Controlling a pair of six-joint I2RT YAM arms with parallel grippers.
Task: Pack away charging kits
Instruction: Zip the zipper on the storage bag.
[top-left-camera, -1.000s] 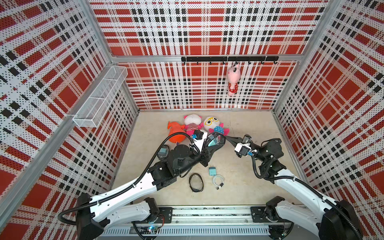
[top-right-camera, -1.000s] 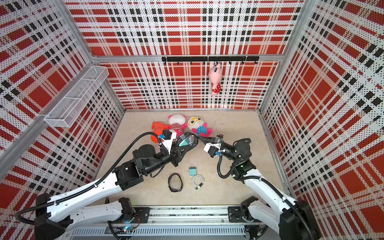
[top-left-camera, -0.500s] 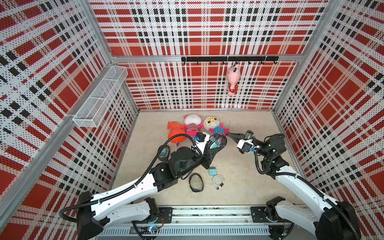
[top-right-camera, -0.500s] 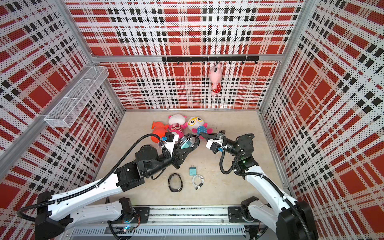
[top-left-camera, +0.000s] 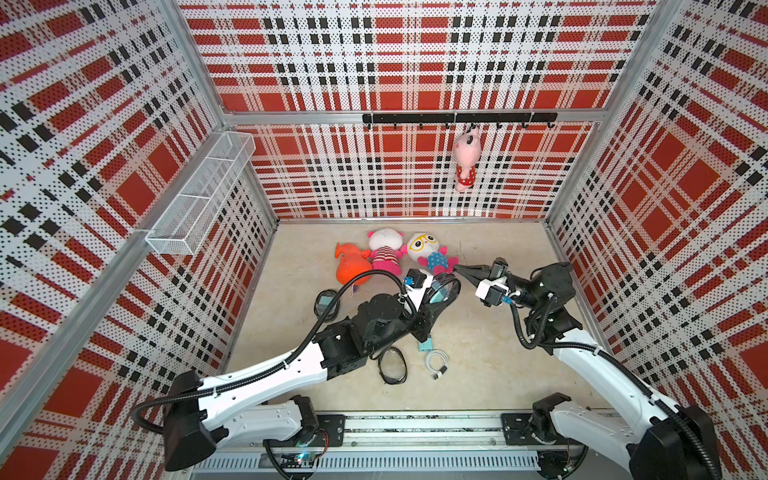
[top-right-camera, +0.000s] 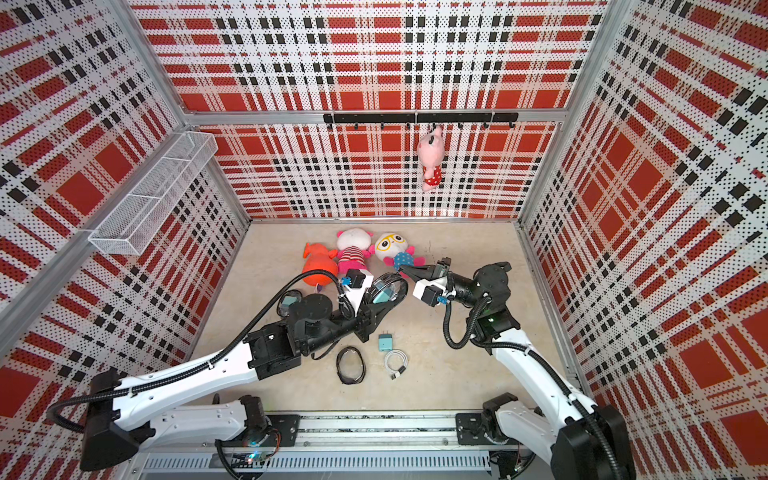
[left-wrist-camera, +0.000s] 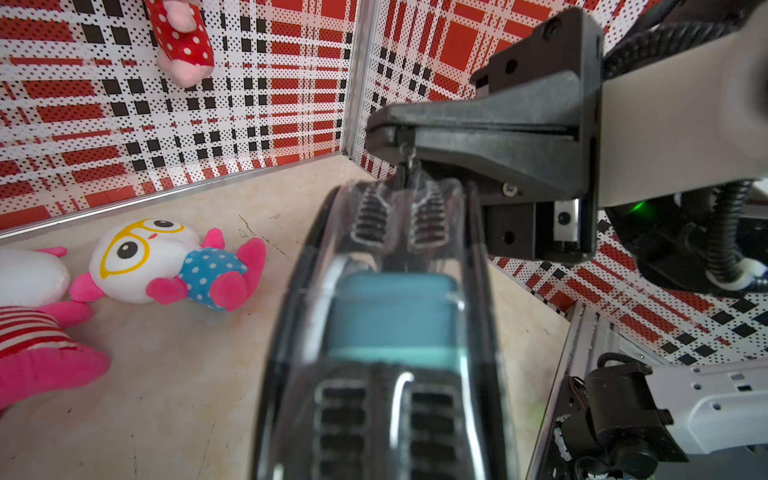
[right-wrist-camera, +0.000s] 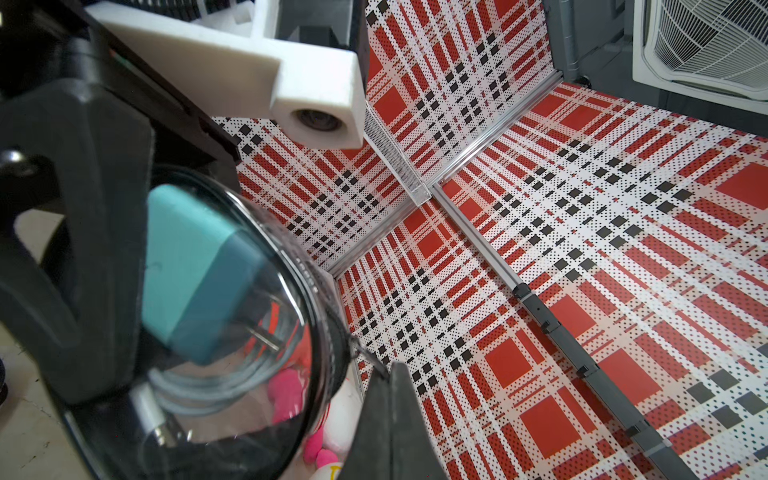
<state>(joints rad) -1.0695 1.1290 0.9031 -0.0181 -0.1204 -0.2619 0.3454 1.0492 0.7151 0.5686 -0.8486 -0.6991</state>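
Starting at the right gripper (top-left-camera: 457, 269), the jaws are seen fully closed, with a zip pull (left-wrist-camera: 410, 158) pinched between the tips at the rim of a black, clear-windowed zip case (top-left-camera: 451, 286). The case is clamped on edge by the left gripper (top-left-camera: 435, 297), whose jaws are set partway apart around it, and its long axis is laid from one gripper toward the other. Inside the case a teal adapter (right-wrist-camera: 195, 270) is carried, prongs turned toward the pinched rim, with a coiled white cable (right-wrist-camera: 199, 386) beside it. Nearer the robot's base than the case, a loose teal adapter (top-right-camera: 385, 343) is laid flat on the floor (top-right-camera: 449, 365), prongs pointed back toward the case, and a loose white cable (top-right-camera: 395, 360) is coiled just in front of it. A yellow-spectacled plush (top-left-camera: 428, 253) is seen just behind the case.
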